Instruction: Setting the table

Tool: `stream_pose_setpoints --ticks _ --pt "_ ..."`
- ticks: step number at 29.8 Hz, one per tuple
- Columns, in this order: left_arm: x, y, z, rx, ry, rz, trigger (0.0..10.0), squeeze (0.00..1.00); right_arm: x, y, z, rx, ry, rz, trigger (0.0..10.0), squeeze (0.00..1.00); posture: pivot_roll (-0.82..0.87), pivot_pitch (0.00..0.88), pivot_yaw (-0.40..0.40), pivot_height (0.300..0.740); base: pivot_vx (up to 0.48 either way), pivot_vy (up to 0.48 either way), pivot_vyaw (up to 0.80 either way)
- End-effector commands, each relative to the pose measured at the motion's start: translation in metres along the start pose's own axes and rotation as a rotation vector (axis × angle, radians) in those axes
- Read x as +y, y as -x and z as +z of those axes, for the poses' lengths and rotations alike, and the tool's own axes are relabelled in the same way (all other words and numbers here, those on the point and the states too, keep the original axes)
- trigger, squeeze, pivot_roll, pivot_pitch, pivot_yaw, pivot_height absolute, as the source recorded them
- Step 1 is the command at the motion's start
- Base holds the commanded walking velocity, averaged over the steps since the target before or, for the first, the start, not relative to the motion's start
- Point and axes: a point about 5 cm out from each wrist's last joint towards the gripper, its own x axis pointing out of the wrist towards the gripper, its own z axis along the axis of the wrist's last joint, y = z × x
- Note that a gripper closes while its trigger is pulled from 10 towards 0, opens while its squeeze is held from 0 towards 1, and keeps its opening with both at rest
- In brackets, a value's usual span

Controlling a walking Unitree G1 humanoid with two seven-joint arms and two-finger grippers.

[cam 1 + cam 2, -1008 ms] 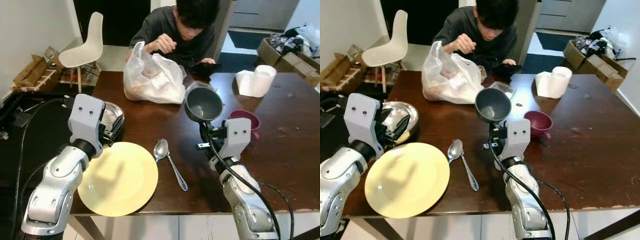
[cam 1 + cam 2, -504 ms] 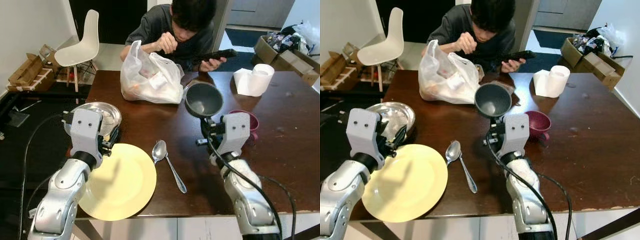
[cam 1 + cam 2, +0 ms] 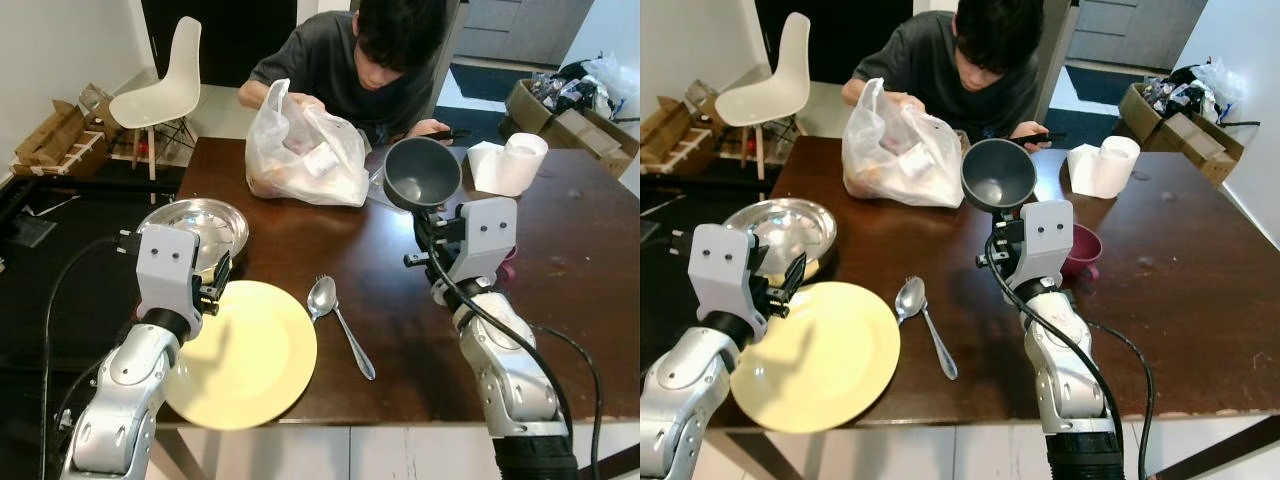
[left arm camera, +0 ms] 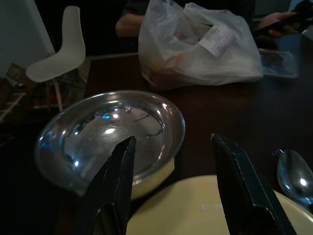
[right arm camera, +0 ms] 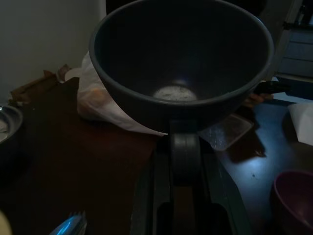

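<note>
My right gripper [image 3: 428, 222] is shut on the handle of a grey cup [image 3: 422, 172] and holds it in the air above the dark wooden table [image 3: 580, 300], tilted with its inside towards me. Seen along the right wrist, the cup [image 5: 181, 63] stands just above the closed fingers [image 5: 185, 147]. My left gripper [image 3: 217, 282] is open at the far left edge of a yellow plate [image 3: 245, 350]. Between its fingers in the left wrist view lies a steel dish [image 4: 107, 132]. A spoon [image 3: 322, 296] rests just right of the plate.
A maroon cup [image 3: 1085, 245] sits behind my right wrist. At the far side a person [image 3: 370, 60] sits with one hand at a white plastic bag [image 3: 305, 155] and the other holding a black phone. A paper roll [image 3: 515, 160] stands at the back right. A white chair [image 3: 160, 90] is beyond the table's left corner.
My right gripper has lifted the grey cup higher and slightly to the right. My left gripper has stayed at the plate's edge. The person's hands moved.
</note>
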Motion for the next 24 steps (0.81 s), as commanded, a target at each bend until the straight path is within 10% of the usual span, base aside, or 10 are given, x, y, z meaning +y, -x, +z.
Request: stream_pose_setpoints --ticks 1,24 --pt "-0.001 0.0006 -0.0012 0.0 0.005 -0.014 10.0 0.0 -0.0038 0.0033 -0.0023 0.001 -0.008 -0.021 10.0 0.0 0.03 0.0 0.026 0.74 -0.409 0.0 0.0" --pt "0.0 -0.0005 0.0001 -0.005 -0.001 -0.019 10.0 0.0 -0.003 0.0027 -0.008 0.024 -0.023 -0.024 10.0 0.0 0.04 0.0 0.032 0.74 -0.404 0.0 0.0"
